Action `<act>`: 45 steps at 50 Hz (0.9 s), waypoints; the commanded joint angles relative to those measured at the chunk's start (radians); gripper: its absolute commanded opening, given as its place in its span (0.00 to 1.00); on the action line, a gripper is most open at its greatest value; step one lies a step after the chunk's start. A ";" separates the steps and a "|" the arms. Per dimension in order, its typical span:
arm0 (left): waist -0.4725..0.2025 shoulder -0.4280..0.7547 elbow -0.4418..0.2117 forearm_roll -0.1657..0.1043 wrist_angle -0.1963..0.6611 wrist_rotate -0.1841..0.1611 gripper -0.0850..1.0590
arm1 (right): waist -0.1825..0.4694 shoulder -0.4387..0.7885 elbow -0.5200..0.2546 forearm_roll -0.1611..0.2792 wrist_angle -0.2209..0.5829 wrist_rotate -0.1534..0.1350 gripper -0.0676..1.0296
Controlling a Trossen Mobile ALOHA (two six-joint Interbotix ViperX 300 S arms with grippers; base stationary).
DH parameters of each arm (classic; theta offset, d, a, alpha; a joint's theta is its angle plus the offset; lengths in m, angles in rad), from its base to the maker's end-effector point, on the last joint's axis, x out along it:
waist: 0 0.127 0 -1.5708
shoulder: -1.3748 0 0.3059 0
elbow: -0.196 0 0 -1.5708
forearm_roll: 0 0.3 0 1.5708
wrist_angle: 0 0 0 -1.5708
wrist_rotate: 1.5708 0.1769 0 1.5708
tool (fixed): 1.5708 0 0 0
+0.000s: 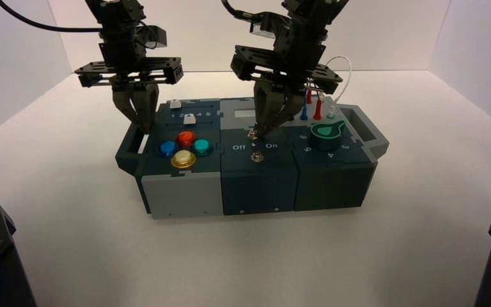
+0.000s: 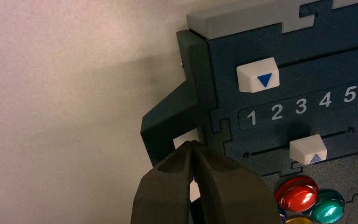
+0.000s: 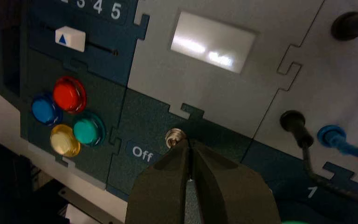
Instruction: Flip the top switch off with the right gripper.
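Right gripper point(image 3: 189, 144): fingers pressed together, tips touching top switch point(image 3: 175, 136) on its "On" side. Left gripper point(image 2: 192, 145): closed, parked near handle point(image 2: 168, 116).

The box point(image 1: 332, 176) reads "Off" beside the top switch point(image 3: 175, 137), "1 2 3 4 5" between sliders.

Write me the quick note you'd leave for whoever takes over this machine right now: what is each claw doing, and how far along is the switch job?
Right tool: fingers shut to a point, tip down at the top switch in the box's middle panel, on its On side, right against the lever by the right wrist view.
Left tool: shut, idle above the box's left handle, beside the sliders.
Bottom switch: untouched, nearer the front edge.
Done: the approach. I cannot tell whether the lever has tipped over yet.
Left: probably push the lever toward the Off label, then lift away.
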 commanded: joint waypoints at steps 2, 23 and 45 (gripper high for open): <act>-0.028 0.046 0.008 0.002 -0.031 0.028 0.05 | 0.038 -0.015 -0.014 0.009 0.008 0.008 0.04; -0.029 0.046 0.009 0.002 -0.031 0.028 0.05 | 0.055 -0.011 -0.041 0.011 0.026 0.021 0.04; -0.029 0.048 0.009 0.002 -0.031 0.029 0.05 | 0.104 0.028 -0.114 0.011 0.064 0.054 0.04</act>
